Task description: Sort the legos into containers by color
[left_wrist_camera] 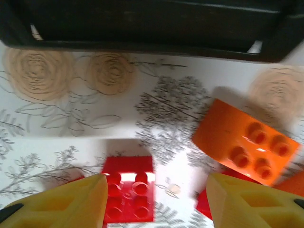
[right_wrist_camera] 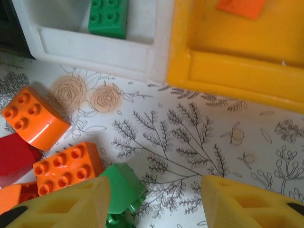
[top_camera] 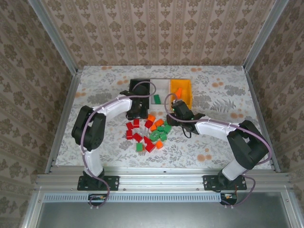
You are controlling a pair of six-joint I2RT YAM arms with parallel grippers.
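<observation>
left gripper (left_wrist_camera: 156, 190) spread above red lego (left_wrist_camera: 129, 190) — right gripper (right_wrist_camera: 156, 187) spread, green lego (right_wrist_camera: 124, 186) by one finger

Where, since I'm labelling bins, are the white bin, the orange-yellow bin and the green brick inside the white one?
white bin (right_wrist_camera: 95, 47): right wrist view, near wall.
orange-yellow bin (right_wrist_camera: 237, 69): right wrist view, near rim.
green brick (right_wrist_camera: 108, 16): right wrist view, studded top.

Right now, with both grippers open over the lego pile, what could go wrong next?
The red brick sits off-centre, close to one finger of the left gripper, so closing may twist it or nudge the orange brick nearby. The green brick lies at the edge of the right gripper, so it could be pushed aside rather than gripped.
</observation>
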